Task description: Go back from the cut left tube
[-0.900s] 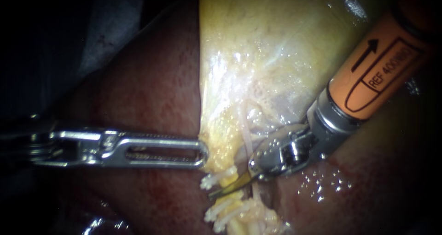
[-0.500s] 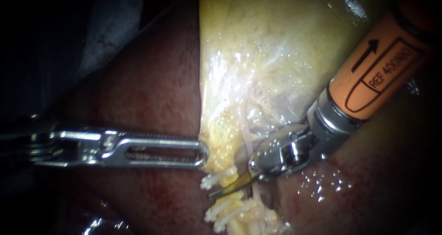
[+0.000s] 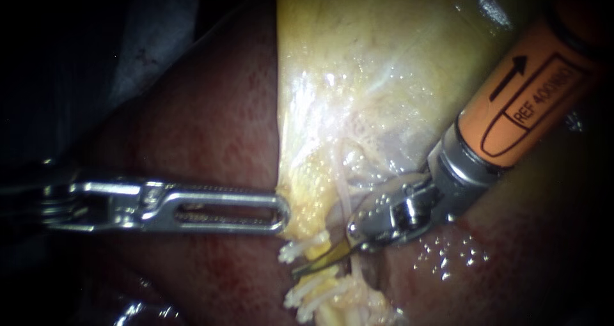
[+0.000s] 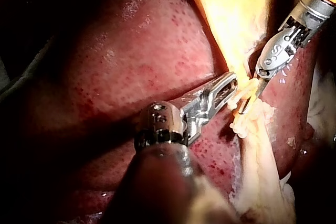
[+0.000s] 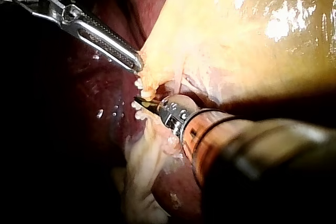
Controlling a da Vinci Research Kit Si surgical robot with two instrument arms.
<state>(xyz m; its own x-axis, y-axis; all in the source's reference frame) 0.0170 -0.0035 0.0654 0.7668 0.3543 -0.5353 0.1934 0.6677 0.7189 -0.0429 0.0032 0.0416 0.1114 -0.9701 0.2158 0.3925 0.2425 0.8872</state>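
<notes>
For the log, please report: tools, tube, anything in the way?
Left tool shut on gallbladder edge. Right tool tip between two clips, not yet withdrawn. Cut in tube cannot be seen. Way back looks free.

The endoscope sits very near and looks at the gallbladder ahead of both my instruments. My left arm's camera looks along my left instrument to its tip. My right arm's camera looks along my right instrument. All three see where both tips meet.
</notes>
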